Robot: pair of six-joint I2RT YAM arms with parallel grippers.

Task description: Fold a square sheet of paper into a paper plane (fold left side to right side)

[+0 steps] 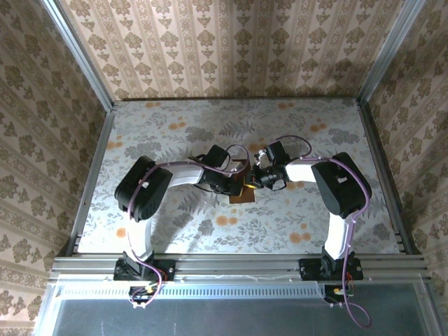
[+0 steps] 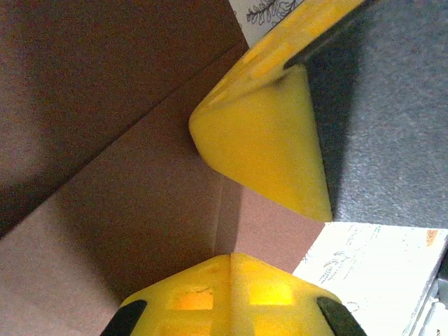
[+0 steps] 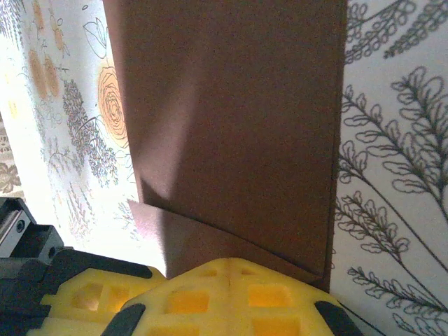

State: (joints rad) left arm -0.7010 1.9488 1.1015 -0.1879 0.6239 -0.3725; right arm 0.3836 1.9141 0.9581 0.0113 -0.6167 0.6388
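The square sheet of paper (image 1: 243,198) lies mid-table, dark reddish-brown and folded into overlapping layers. Both grippers meet above it. My left gripper (image 1: 238,184) is shut, its yellow fingertips (image 2: 231,280) set tip-down on the paper (image 2: 140,210) beside a diagonal crease. My right gripper (image 1: 254,180) is shut too, tips (image 3: 231,280) resting on a lower flap of the folded paper (image 3: 231,105). In the left wrist view the right gripper's yellow finger (image 2: 266,140) presses the paper just ahead of mine. The paper most likely sits between the right gripper's jaws. The paper plane is not yet finished.
The floral-printed tabletop (image 1: 210,126) is fenced by patterned walls at the back and sides. An aluminium rail (image 1: 238,266) carrying both arm bases runs along the near edge. Purple cables loop over the arms above the table's centre.
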